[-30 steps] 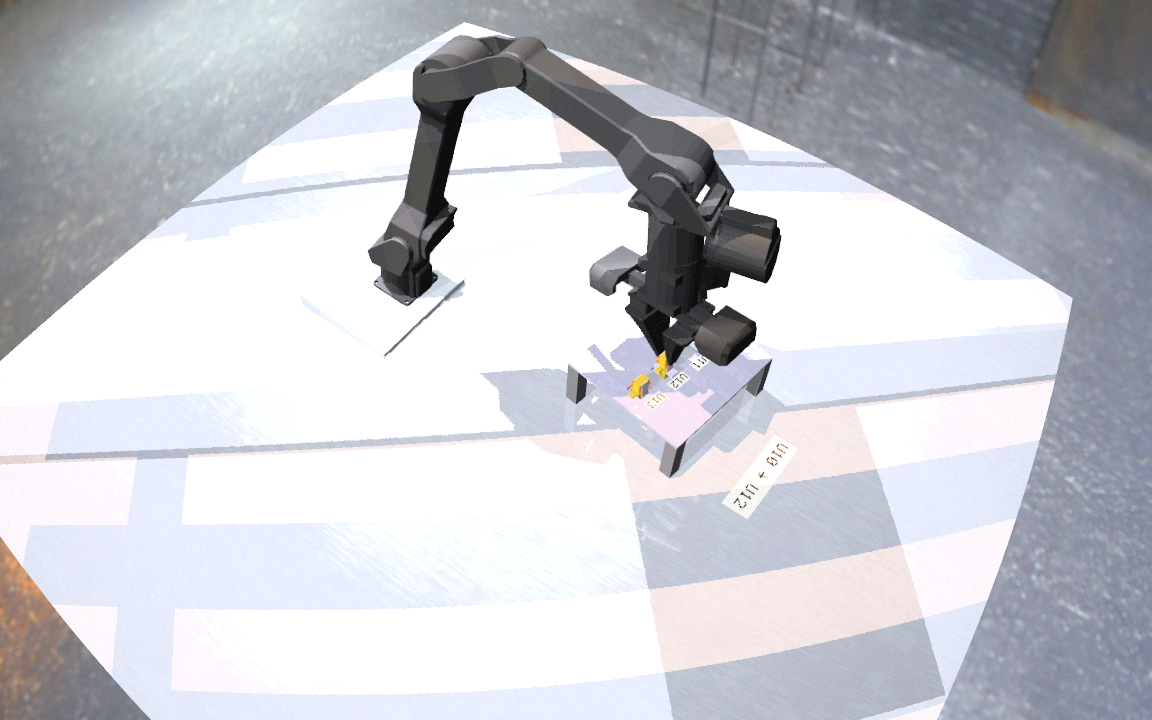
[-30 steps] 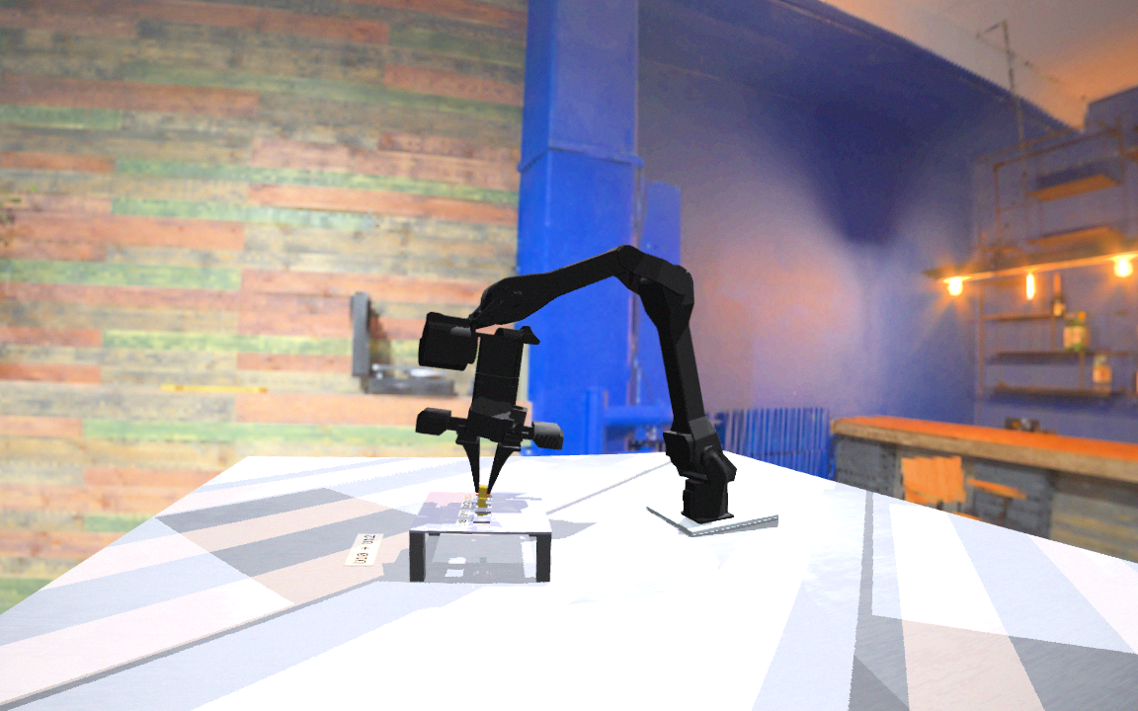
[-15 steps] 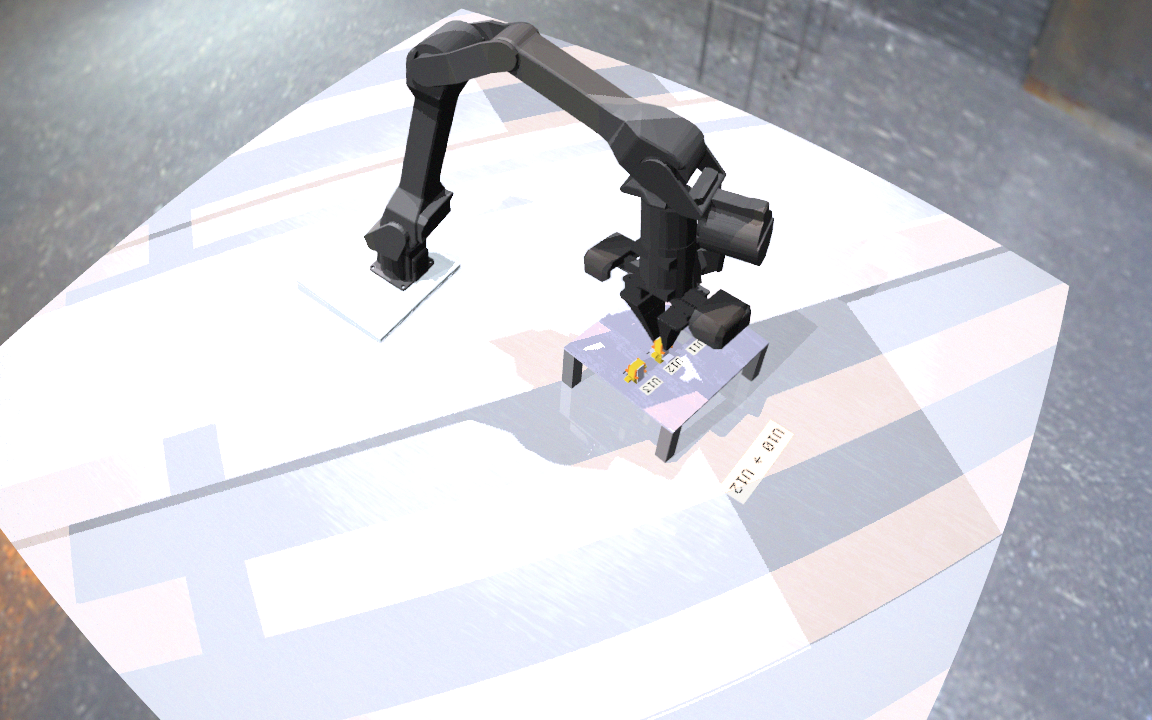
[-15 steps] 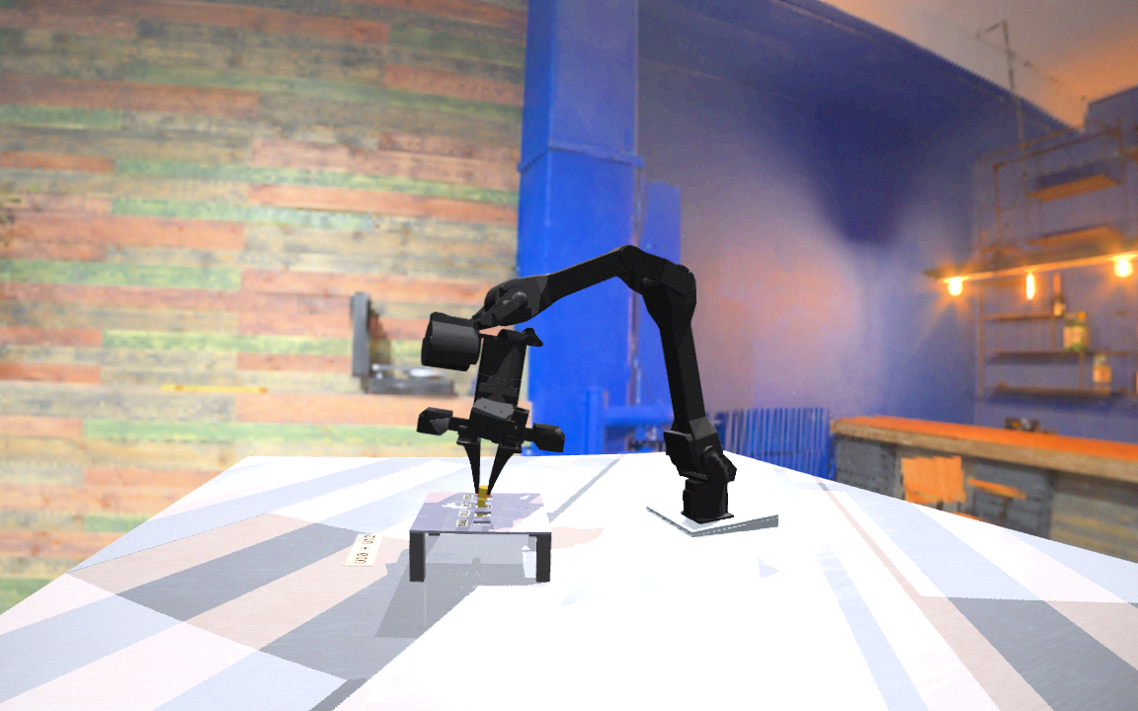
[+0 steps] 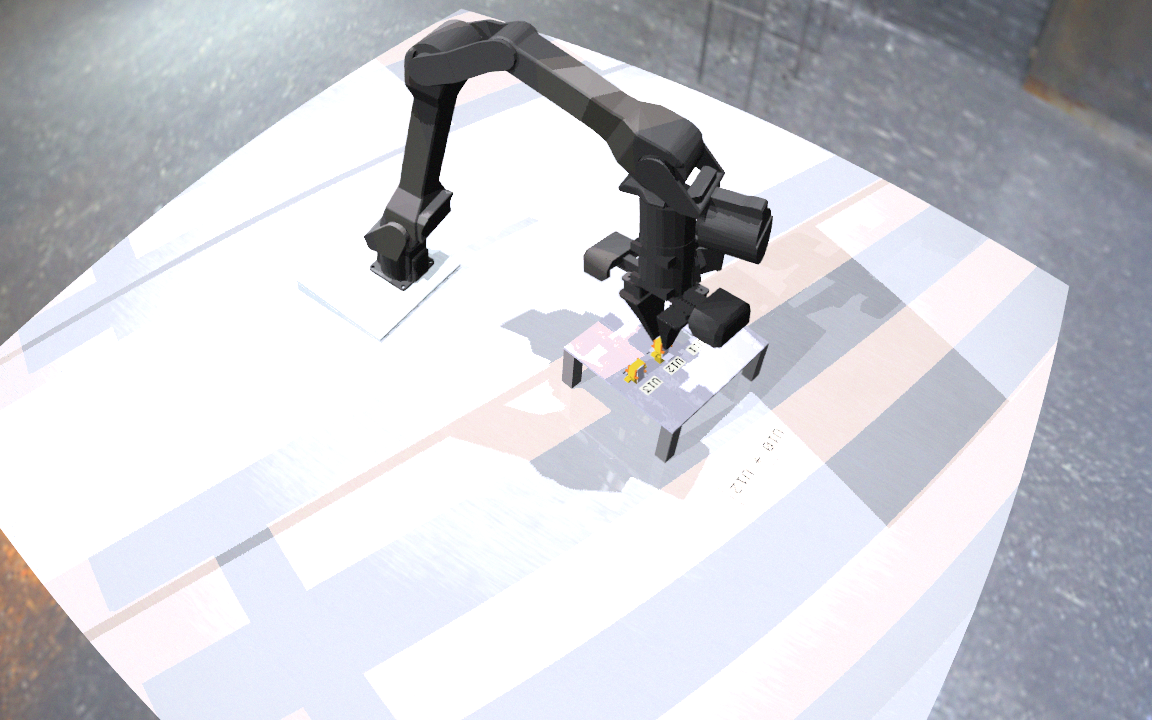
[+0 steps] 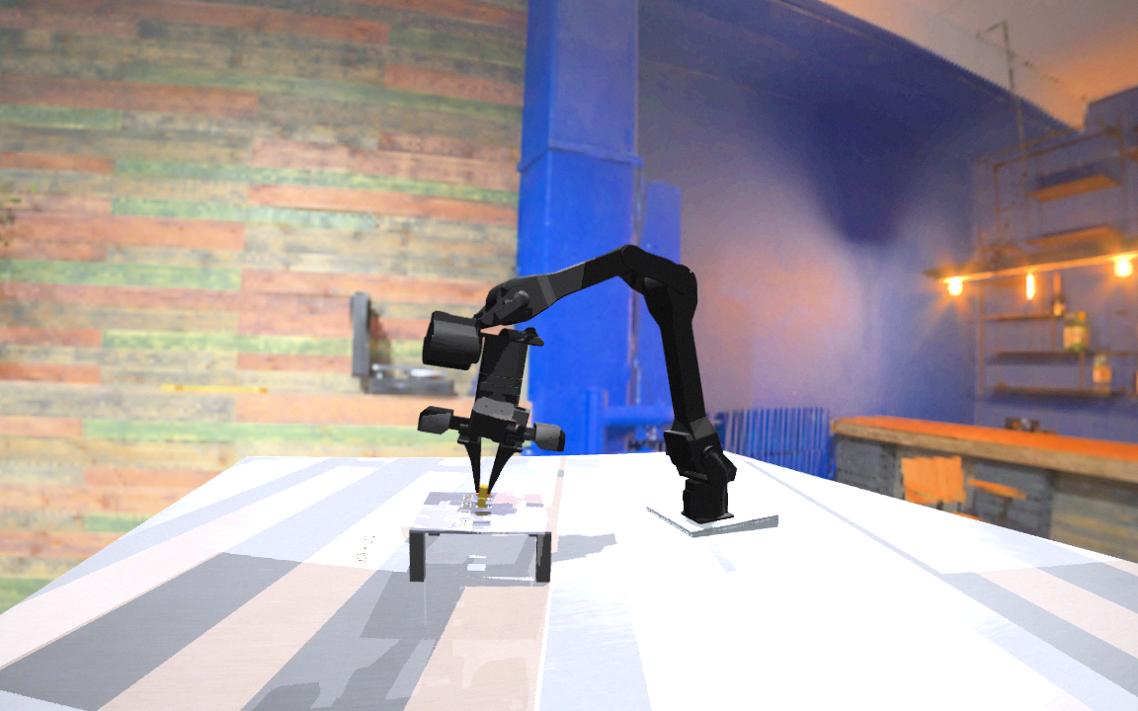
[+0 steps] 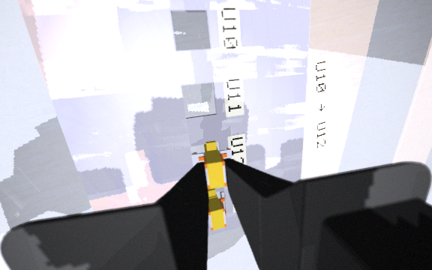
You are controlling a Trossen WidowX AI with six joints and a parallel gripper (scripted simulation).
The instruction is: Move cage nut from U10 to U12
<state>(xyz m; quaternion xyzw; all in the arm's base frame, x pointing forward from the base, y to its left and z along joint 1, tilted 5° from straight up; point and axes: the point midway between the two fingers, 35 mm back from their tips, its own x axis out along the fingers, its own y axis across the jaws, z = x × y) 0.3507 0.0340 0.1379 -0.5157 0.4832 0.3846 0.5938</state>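
So we've got our gripper point(image 5: 659, 342) point(image 6: 484, 489) point(image 7: 216, 169) nearly closed, with just a narrow gap between the fingertips, and it's pinching a yellow cage nut point(image 5: 658, 347) point(image 6: 483, 491) point(image 7: 215, 170). In the wrist view that nut is just below the middle of the frame, right by the U12 label point(image 5: 674, 365) point(image 7: 237, 150), with a bit of the U12 hole's edge peeking out around it. We can't tell if it's clipped in square, and the wings under the plate are hidden from us.

The other nut point(image 5: 635, 369) point(image 7: 217, 215) is the tight spot: it's just below ours in the wrist view, between the dark fingers, so there's not much room on that side. Top view puts it a touch lower left of ours, next to the U13 label point(image 5: 652, 385). We can't make out whether a finger touches it.

Up the wrist frame there's more open room. The U11 hole point(image 7: 199, 100) sits above the held nut near the middle, and the U10 hole point(image 7: 190, 31) is at top center, both with no nut in them.

The rail plate point(image 5: 705, 394) point(image 6: 441, 523) point(image 7: 276, 112) stands on dark legs, right of center in the top view, and its near edge faces us below center in the exterior view. Our arm's base point(image 5: 401, 273) point(image 6: 707, 513) is well apart from it.
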